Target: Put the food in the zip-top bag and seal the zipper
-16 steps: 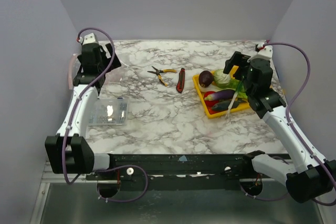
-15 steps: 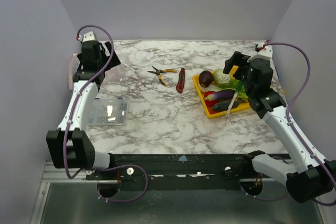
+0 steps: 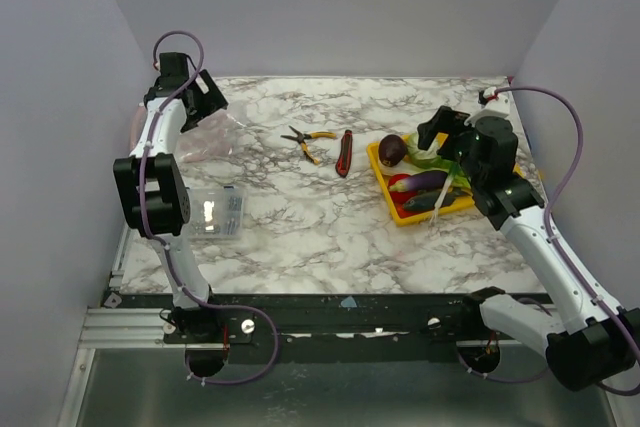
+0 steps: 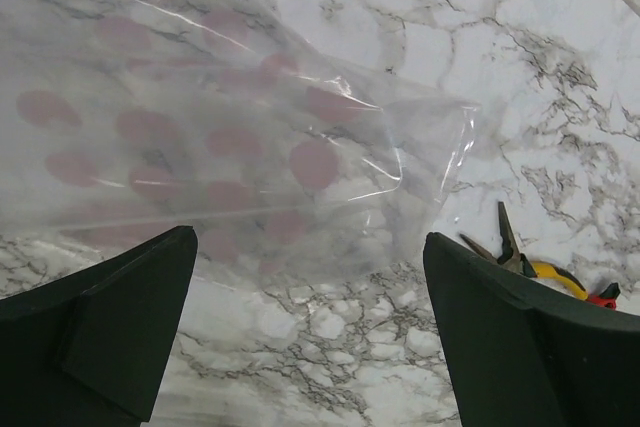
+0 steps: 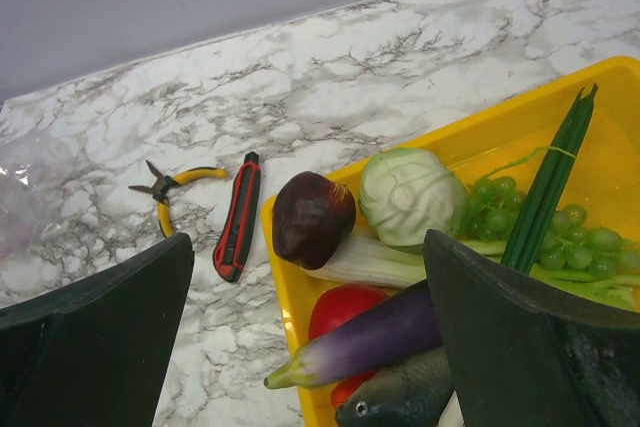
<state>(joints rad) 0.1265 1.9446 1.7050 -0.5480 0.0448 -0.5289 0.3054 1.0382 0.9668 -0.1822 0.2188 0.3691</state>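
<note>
The zip-top bag (image 3: 208,137) lies flat at the far left of the table, clear film with pink dots; the left wrist view (image 4: 250,137) shows it just ahead of my fingers. I cannot make out its zipper. My left gripper (image 3: 195,97) is open and empty above the bag's near edge (image 4: 310,327). The food lies in a yellow tray (image 3: 399,213): a maroon round piece (image 5: 313,217), cabbage (image 5: 410,195), purple eggplant (image 5: 385,335), a red piece (image 5: 350,309), green grapes (image 5: 500,217) and a dark fish (image 5: 410,397). My right gripper (image 3: 440,129) is open and empty over the tray (image 5: 310,327).
Yellow-handled pliers (image 3: 308,139) and a red-and-black utility knife (image 3: 344,152) lie between the bag and the tray; both also show in the right wrist view, pliers (image 5: 175,187) and knife (image 5: 237,217). A rigid clear box (image 3: 210,212) sits at the near left.
The left arm has reached forward and down and its gripper has moved toward the back, over the bag. The right gripper has shifted slightly left over the tray.
</note>
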